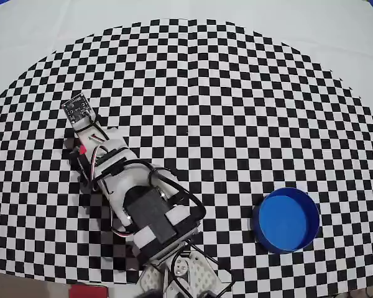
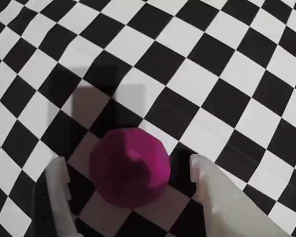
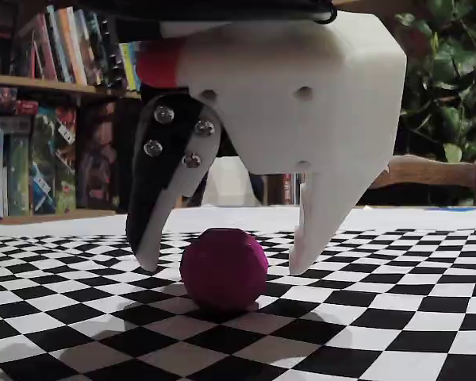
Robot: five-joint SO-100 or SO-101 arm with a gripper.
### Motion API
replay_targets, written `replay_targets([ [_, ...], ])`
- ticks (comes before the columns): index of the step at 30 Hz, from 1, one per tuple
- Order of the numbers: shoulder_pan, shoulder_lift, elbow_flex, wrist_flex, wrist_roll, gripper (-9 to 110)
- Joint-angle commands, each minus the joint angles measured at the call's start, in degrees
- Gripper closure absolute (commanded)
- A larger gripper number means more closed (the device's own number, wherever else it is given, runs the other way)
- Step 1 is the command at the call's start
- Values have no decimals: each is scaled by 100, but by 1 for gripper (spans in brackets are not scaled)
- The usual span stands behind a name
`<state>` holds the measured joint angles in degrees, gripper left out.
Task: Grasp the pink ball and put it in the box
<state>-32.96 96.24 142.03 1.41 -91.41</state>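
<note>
reaching for the grasp: the gripper point(image 3: 222, 266) hangs low with jaws spread on both sides of the pink ball point(image 3: 223, 268), which rests on the checkered table point(image 3: 397, 325). next they should close, then carry it right to the box point(image 1: 286, 220).

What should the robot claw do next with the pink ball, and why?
Probably close the gripper. Its fingers already sit on either side of the pink ball, low near the checkered cloth, with small gaps left, so squeezing should catch it before lifting toward the blue box.
</note>
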Motion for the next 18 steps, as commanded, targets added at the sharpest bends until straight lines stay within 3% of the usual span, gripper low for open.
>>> replay_targets([
  [1,-9,-18,-70,18,-44,73],
  [12,-18,-26,-70,18,-44,73],
  [18,-18,-35,-70,18,-44,83],
])
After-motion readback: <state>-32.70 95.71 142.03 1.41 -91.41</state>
